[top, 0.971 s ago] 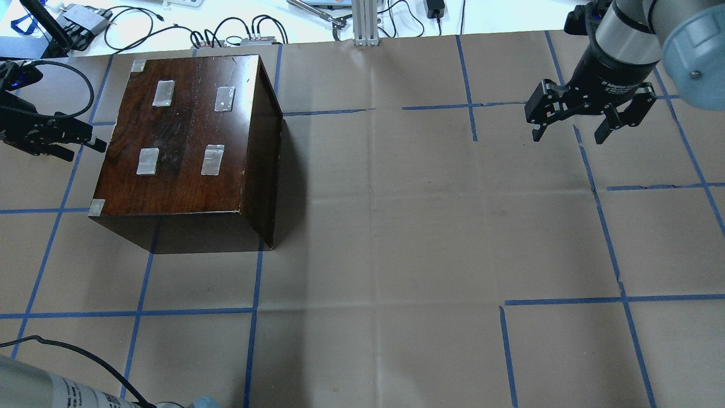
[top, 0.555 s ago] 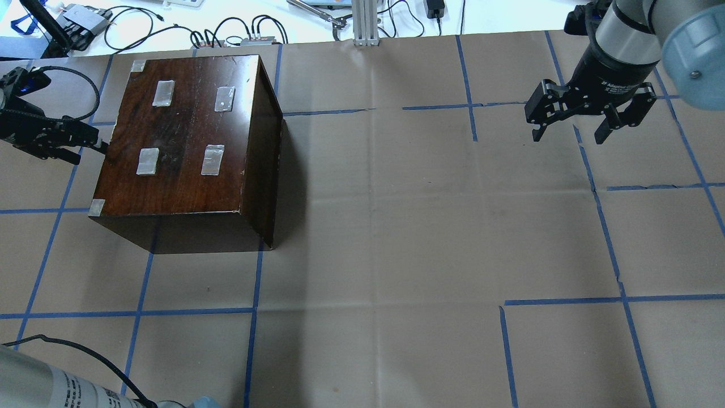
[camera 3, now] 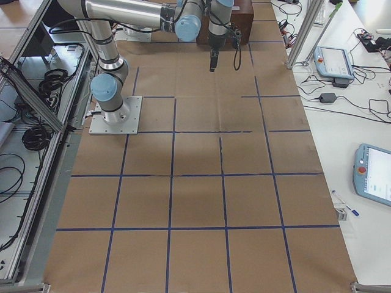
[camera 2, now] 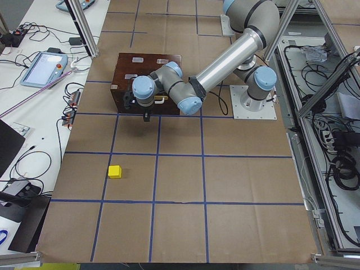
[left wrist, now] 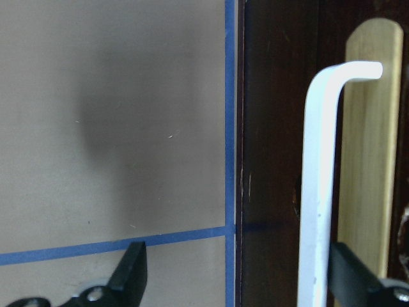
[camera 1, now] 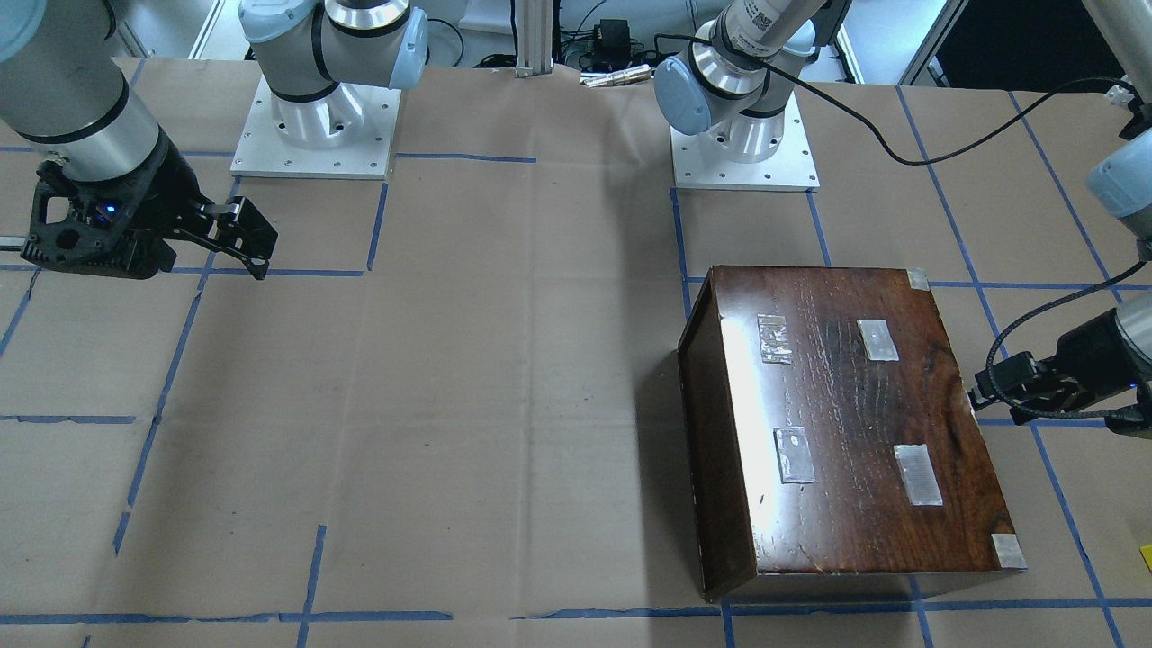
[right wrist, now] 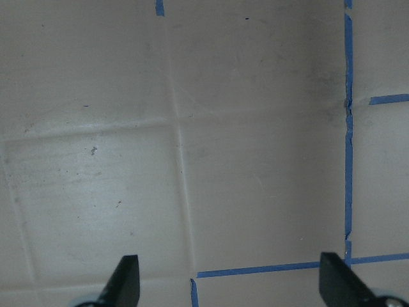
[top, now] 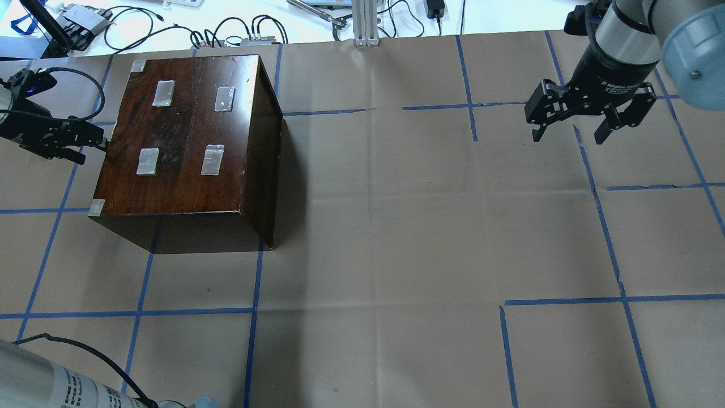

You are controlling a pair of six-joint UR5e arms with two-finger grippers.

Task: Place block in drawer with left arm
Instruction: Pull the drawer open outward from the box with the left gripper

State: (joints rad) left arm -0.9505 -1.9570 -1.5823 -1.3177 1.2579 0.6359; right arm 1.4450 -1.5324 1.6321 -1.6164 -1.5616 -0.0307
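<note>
The yellow block (camera 2: 115, 171) lies on the paper well away from the cabinet (top: 181, 136), and a sliver of it shows at the front-facing view's right edge (camera 1: 1147, 556). The drawer is shut; only its dark front panel (left wrist: 275, 160) shows, with a white bar handle (left wrist: 317, 192) over a pale wood strip. My left gripper (top: 93, 144) is open and empty at that face of the cabinet. In the wrist view (left wrist: 243, 281) its fingers straddle the handle and the panel's edge. My right gripper (top: 569, 136) is open and empty, hovering far to the right.
The cabinet's glossy top carries silver tape patches (top: 212, 160). Cables and small devices (top: 243, 34) lie beyond the table's far edge. The brown paper is marked with a blue tape grid (top: 252, 311). My left arm's black cable (camera 1: 900, 117) hangs over the table.
My left gripper has shifted slightly toward the cabinet's drawer side and turned a little. My right gripper has stayed in place.
</note>
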